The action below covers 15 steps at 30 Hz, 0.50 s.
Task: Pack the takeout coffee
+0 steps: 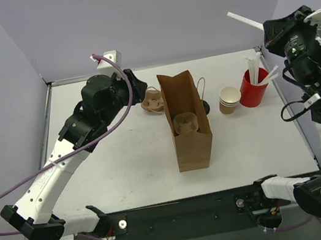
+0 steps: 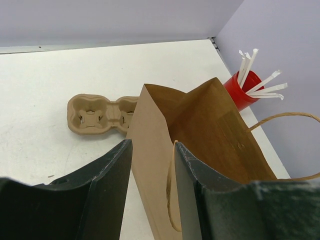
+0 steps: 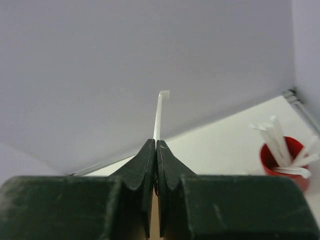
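A brown paper bag (image 1: 191, 145) (image 2: 150, 150) stands open in the middle of the table, with a tan moulded piece (image 1: 184, 123) inside it. A dark rounded bit (image 1: 207, 107) peeks out at the bag's right side. I cannot tell whether it is the takeout coffee. My left gripper (image 1: 139, 85) (image 2: 152, 145) hangs open just left of the bag's back rim, and the bag's corner shows between its fingers without being pinched. My right gripper (image 1: 265, 30) (image 3: 156, 142) is raised at the far right, shut on a thin white stick (image 1: 244, 20) (image 3: 160, 112).
A tan pulp cup carrier (image 1: 152, 101) (image 2: 102, 115) lies behind the bag on the left. A stack of tan paper cups (image 1: 229, 100) and a red cup (image 1: 252, 91) (image 2: 240, 90) (image 3: 280, 160) with white sticks stand to the bag's right. Walls close the back and sides.
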Available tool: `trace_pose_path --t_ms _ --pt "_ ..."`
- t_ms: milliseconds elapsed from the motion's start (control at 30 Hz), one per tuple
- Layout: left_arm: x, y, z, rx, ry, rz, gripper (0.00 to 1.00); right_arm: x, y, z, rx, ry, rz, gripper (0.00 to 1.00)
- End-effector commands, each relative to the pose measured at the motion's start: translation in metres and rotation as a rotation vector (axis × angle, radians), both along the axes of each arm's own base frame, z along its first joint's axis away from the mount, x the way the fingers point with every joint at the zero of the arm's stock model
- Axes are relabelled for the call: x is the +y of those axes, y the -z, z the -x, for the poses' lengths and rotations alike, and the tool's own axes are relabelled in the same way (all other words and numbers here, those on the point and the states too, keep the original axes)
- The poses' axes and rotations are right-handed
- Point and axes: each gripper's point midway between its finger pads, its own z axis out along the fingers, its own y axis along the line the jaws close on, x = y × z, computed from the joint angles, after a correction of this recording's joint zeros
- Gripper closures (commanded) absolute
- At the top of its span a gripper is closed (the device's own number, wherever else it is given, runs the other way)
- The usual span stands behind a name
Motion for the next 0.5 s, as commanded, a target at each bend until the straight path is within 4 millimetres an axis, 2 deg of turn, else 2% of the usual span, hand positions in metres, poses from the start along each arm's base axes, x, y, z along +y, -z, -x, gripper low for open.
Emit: trace_pose_path --t_ms 0,67,200,300,333,467 --pt "0.009 -0.014 0.001 -0.022 -0.018 0.029 0.51 0.060 -0.031 0.002 -0.097 -0.302 -0.122 1.00" --pt "0.012 -0.014 -0.001 -0.020 -0.027 0.027 0.51 0.085 -0.026 0.006 -0.065 -0.433 -0.161 1.00" --pt "0.019 -0.012 -0.002 -0.017 -0.047 0.019 0.51 0.120 -0.012 0.018 0.011 -0.617 -0.175 1.00" --pt "0.024 -0.009 -0.003 -0.011 -0.062 0.014 0.51 0.131 0.013 0.025 0.113 -0.671 -0.145 1.00" --pt "0.026 -0.008 -0.004 -0.009 -0.068 0.012 0.51 0.131 0.026 0.028 0.168 -0.671 -0.133 1.00" --pt "0.029 -0.008 -0.004 -0.006 -0.075 0.006 0.51 0.130 0.057 0.037 0.274 -0.685 -0.053 1.00"
